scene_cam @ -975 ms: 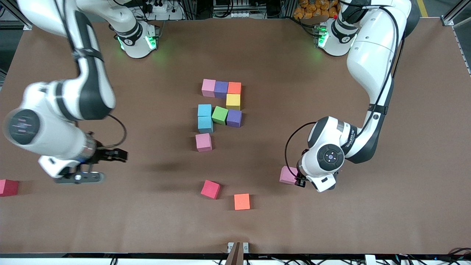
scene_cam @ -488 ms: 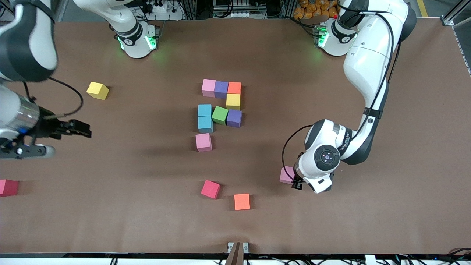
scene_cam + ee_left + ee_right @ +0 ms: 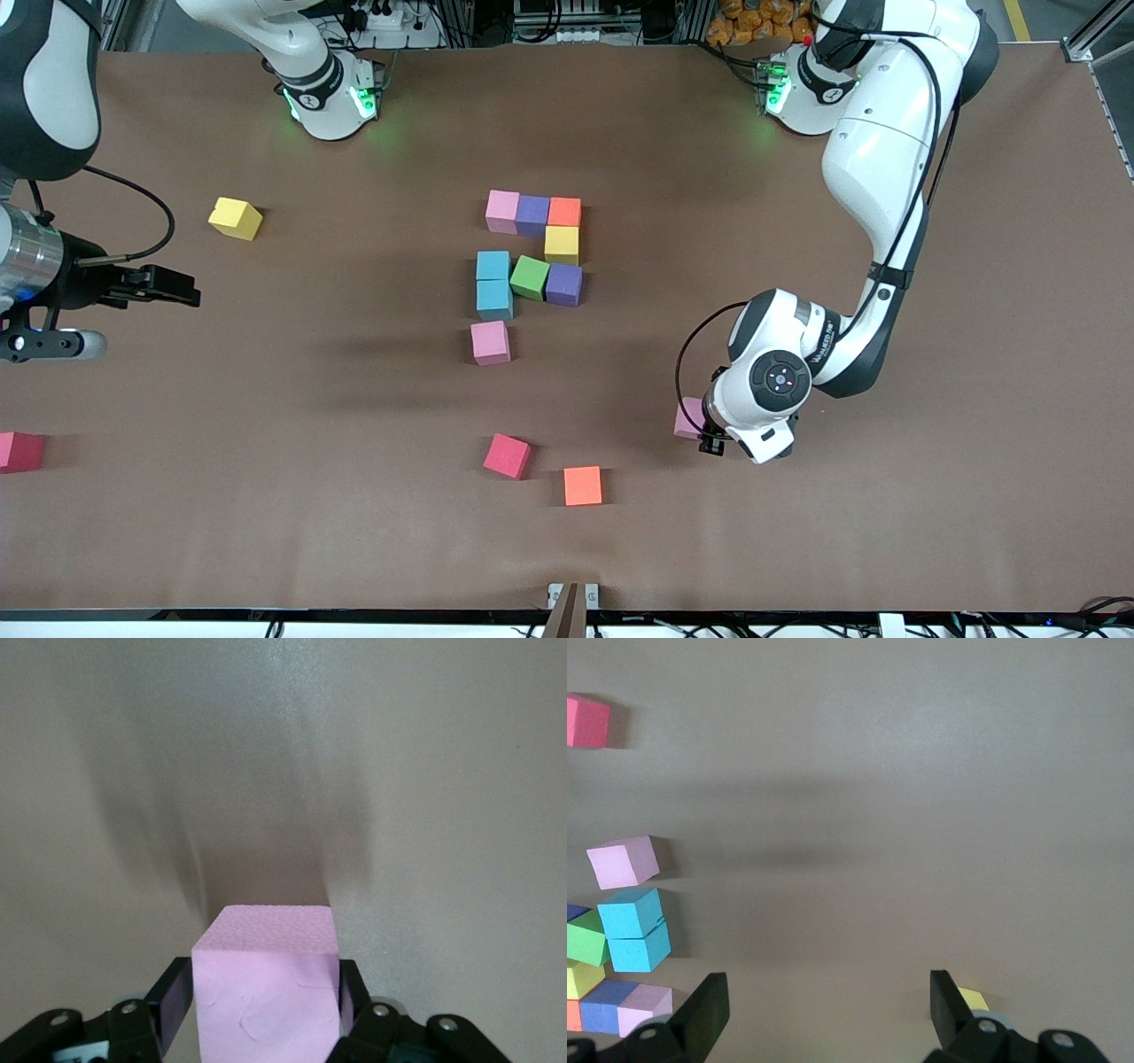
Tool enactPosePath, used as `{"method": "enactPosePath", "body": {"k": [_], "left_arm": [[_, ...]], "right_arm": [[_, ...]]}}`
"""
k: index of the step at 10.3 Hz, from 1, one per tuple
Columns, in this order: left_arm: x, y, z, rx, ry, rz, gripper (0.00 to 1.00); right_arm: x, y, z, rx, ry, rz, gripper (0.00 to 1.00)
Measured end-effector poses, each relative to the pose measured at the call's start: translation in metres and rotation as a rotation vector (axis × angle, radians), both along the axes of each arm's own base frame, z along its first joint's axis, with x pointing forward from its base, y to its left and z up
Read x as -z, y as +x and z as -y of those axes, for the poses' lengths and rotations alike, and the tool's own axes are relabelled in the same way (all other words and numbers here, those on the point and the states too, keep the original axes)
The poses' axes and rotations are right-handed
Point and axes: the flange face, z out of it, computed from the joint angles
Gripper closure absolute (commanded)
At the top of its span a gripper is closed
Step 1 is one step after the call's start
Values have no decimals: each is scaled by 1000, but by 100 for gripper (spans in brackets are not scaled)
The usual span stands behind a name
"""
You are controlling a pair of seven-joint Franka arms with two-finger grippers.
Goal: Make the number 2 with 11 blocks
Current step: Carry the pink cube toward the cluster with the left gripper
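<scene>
- Nine blocks sit together at the middle of the brown table in the front view: a pink block, a purple block and an orange block in a row, a yellow block just nearer the camera than the orange one, then a green block beside a second purple block, two blue blocks touching each other, and a second pink block nearest the camera.
- Loose blocks in that view: a stray yellow block toward the right arm's end, a red block and a second orange block near the front camera, and a dark red block at the table's edge on the right arm's end.
- The left pincer is low at the table, clenched on a third pink block, well apart from the cluster toward the left arm's end.
- The right pincer hangs released over bare table near the stray yellow block.
- Left wrist view: the held pink block fills the gap between both dark fingers, which press its two sides.
- Right wrist view: the right pincer's fingers stand wide apart with nothing between them; the cluster's blue blocks and pink block show at one edge.
</scene>
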Motion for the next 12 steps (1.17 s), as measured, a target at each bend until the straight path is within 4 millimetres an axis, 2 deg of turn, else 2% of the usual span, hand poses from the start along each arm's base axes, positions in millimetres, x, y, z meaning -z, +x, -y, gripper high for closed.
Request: {"method": "enactPosePath", "body": {"k": [1, 2, 3, 9, 12], "left_arm": [[6, -2, 0, 0, 3, -9, 26], [12, -4, 2, 3, 5, -17, 35], [18, -5, 3, 4, 7, -23, 98], [18, -6, 7, -25, 6, -20, 100], [17, -21, 41, -37, 6, -15, 100]], "right_arm": [[0, 0, 0, 0, 0, 1, 0], [-1, 0, 2, 3, 0, 3, 0], [-2, 0, 6, 10, 0, 5, 0], [-10, 2, 4, 6, 5, 26, 0], [-11, 2, 7, 11, 4, 27, 0]]}}
